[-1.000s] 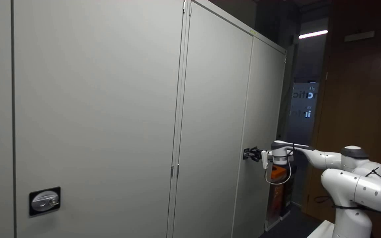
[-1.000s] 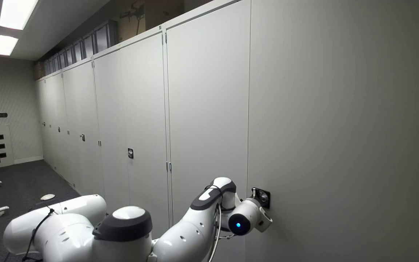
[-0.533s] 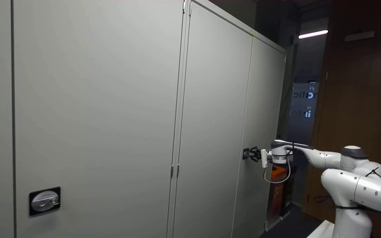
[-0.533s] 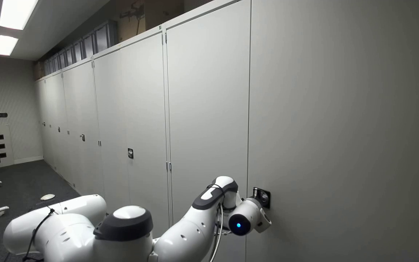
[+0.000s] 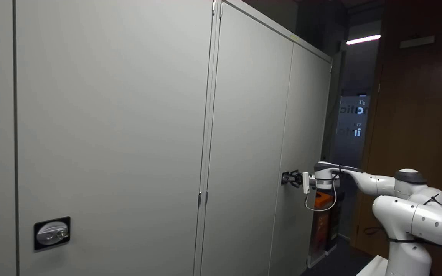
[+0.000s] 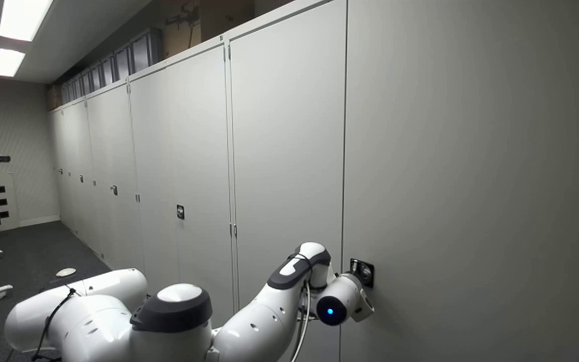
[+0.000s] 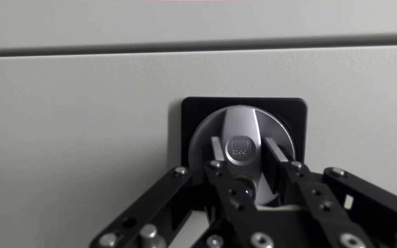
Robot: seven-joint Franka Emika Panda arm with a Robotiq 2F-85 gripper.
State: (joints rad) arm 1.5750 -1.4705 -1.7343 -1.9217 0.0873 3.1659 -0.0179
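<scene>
My gripper (image 7: 242,148) is at a round silver knob (image 7: 241,119) set in a black square plate (image 7: 192,117) on a light grey cabinet door (image 7: 64,120). Its two fingers stand on either side of the knob's raised grip, close against it, with no clear gap showing. The lower part of the knob is partly hidden behind the fingers. In an exterior view the gripper (image 5: 287,178) reaches the door from the right. In another exterior view the plate and knob (image 6: 366,271) show past the wrist, and the gripper's fingers are mostly hidden.
A dark seam (image 7: 198,47) divides this door from the neighbouring door (image 6: 289,151). Another silver knob (image 5: 52,232) is on a door farther along the cabinet row. An orange box (image 5: 322,200) stands behind the wrist. A cable (image 6: 304,322) hangs from the arm.
The wrist and forearm have shifted slightly, and the elbow-side link has risen a little. The knob plate has shifted very slightly, and the seam beside it looks darker in an exterior view.
</scene>
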